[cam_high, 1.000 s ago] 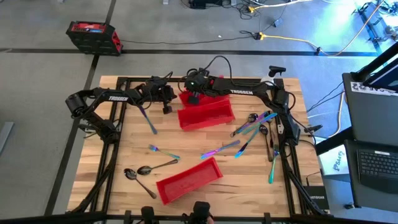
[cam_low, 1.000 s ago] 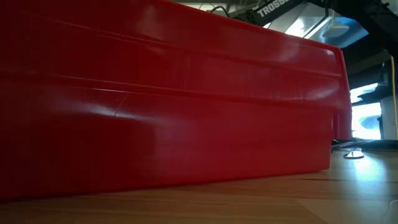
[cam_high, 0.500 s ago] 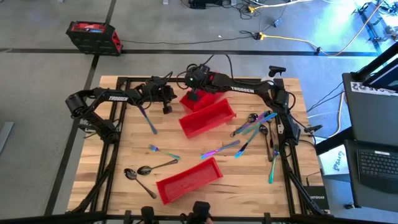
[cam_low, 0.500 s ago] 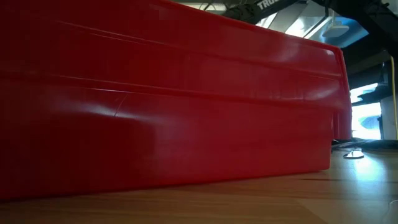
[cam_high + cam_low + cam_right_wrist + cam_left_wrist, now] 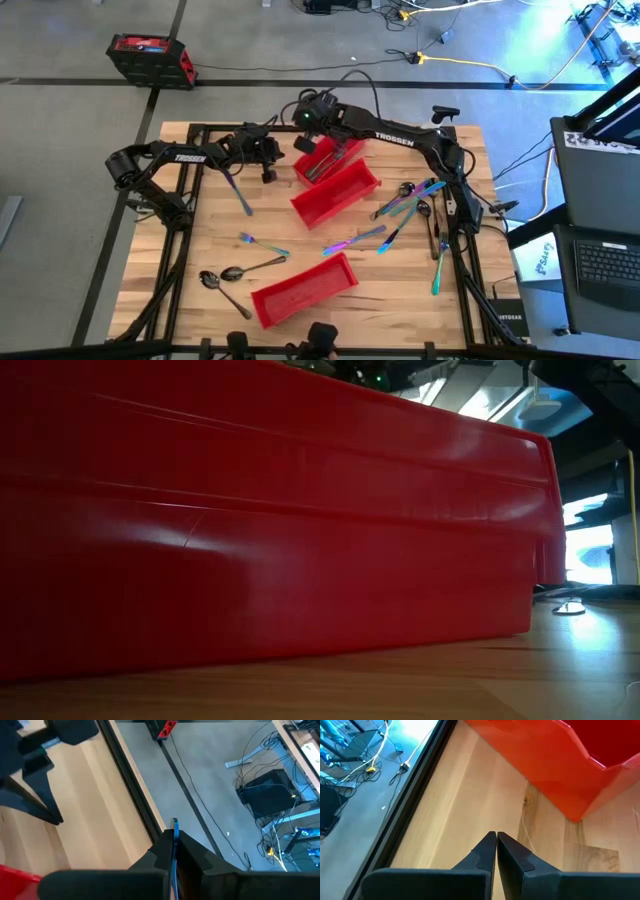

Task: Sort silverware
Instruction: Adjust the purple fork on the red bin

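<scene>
While the farther of two red bins [image 5: 340, 192] at twelve o'clock holds dark cutlery [image 5: 322, 166], the right claw [image 5: 173, 840] above pinches a blue utensil [image 5: 174, 832]; the left claw [image 5: 496, 840] is closed, empty.

High view overhead; low view table-level — red bin [image 5: 270, 520] fills it.

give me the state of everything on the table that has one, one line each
left gripper: shut, empty, over bare wood beside a red bin
right gripper: shut on a thin blue piece of silverware, at the table's far edge
far red bins: two, upright, side by side; the farther one holds dark pieces
near red bin: upright, looks empty
loose silverware: lying flat on the table, unsorted
</scene>
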Controlling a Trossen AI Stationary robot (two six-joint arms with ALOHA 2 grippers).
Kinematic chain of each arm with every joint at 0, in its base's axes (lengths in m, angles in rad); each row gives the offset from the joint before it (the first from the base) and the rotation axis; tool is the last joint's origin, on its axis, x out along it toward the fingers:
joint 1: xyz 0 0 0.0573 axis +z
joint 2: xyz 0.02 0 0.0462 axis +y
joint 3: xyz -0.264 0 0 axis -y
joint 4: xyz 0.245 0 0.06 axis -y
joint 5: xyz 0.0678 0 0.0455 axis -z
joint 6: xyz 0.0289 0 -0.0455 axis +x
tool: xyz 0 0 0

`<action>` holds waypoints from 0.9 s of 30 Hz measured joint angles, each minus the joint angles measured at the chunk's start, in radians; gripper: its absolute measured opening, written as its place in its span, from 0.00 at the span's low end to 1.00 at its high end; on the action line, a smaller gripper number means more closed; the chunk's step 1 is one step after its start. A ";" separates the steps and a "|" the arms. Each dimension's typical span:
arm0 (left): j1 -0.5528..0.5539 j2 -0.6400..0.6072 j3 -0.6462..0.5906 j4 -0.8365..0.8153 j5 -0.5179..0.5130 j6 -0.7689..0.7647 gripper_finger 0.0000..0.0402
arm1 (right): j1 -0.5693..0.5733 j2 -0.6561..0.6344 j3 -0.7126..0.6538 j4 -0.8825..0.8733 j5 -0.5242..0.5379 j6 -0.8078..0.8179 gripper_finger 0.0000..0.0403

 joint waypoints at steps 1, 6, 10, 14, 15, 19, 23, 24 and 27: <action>0.000 0.000 0.000 0.000 0.000 0.001 0.00 | 0.000 0.000 0.009 -0.007 0.000 0.006 0.00; 0.000 0.000 0.000 0.000 0.000 0.016 0.00 | 0.005 -0.001 0.034 -0.085 -0.026 0.034 0.00; 0.000 0.000 0.000 0.000 0.000 0.016 0.00 | 0.005 -0.001 0.017 -0.122 -0.151 0.043 0.00; 0.000 0.000 0.000 0.000 0.000 0.016 0.00 | 0.012 -0.002 -0.021 -0.127 -0.172 -0.004 0.00; 0.000 0.000 0.000 0.000 0.000 0.015 0.00 | 0.013 -0.002 -0.028 -0.127 -0.167 -0.019 0.00; 0.000 0.000 0.000 0.000 0.000 0.015 0.00 | 0.020 -0.002 -0.050 -0.120 -0.149 -0.060 0.01; 0.000 0.000 0.000 -0.001 0.000 0.014 0.00 | 0.032 -0.002 -0.052 -0.100 -0.131 -0.106 0.07; 0.000 0.000 0.000 -0.001 0.000 0.014 0.00 | 0.033 -0.002 -0.052 -0.098 -0.129 -0.119 0.08; 0.000 0.000 0.000 -0.002 0.000 0.014 0.00 | 0.040 -0.002 -0.052 -0.104 -0.130 -0.140 0.13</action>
